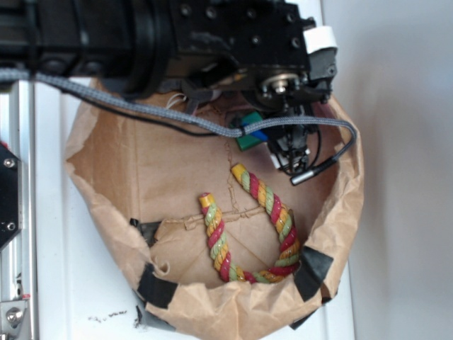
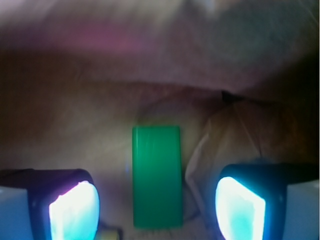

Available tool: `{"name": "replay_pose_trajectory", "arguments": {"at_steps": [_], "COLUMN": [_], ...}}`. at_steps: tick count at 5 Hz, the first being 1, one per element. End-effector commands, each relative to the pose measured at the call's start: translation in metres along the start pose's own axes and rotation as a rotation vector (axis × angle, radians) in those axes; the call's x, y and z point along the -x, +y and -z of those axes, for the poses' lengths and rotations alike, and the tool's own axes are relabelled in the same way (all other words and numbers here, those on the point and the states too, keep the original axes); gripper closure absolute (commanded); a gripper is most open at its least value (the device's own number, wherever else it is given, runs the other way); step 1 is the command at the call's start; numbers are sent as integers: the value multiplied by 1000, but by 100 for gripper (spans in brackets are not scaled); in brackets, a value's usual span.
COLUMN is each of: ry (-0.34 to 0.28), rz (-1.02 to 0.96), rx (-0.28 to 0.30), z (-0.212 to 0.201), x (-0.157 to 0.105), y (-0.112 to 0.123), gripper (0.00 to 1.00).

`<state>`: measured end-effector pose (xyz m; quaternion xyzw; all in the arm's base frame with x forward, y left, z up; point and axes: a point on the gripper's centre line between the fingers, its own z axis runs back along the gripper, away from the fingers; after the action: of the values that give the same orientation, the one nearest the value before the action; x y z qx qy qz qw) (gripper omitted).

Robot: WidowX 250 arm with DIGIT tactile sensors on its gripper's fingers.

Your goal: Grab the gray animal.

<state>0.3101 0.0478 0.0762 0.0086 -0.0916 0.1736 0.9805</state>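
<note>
A: Where is the gripper (image 2: 157, 207)?

B: Low inside the brown paper bag (image 1: 106, 177), near its far edge, under the black arm (image 1: 156, 35). In the wrist view its 2 fingers (image 2: 75, 210) stand well apart, so the pincer is open with nothing between the pads.

A: What lies under it?

B: The green block (image 2: 156, 176), flat on the bag's floor, sits in the gap between the fingers without touching either. From the exterior view only a corner of it shows past the arm, close to the far edge.

A: And the gray animal?

B: I cannot find it in either view; the wrist view is blurred along the top and the arm hides much of the bag's far part.

A: Anything else in the bag?

B: The red-yellow-green rope (image 1: 255, 227) lies bent in a U toward the near right edge, well apart from the gripper. Black tape (image 1: 157, 287) patches the near rim
</note>
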Motion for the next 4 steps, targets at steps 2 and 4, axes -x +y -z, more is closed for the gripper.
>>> {"name": "replay_pose_trajectory", "arguments": {"at_steps": [2,4], "ry": [-45,-56], "rz": [-25,19], "rx": [-86,-147], "z": [-11,-14], "x": [-22,-15], "y": [31,40], "gripper": [0,0]}}
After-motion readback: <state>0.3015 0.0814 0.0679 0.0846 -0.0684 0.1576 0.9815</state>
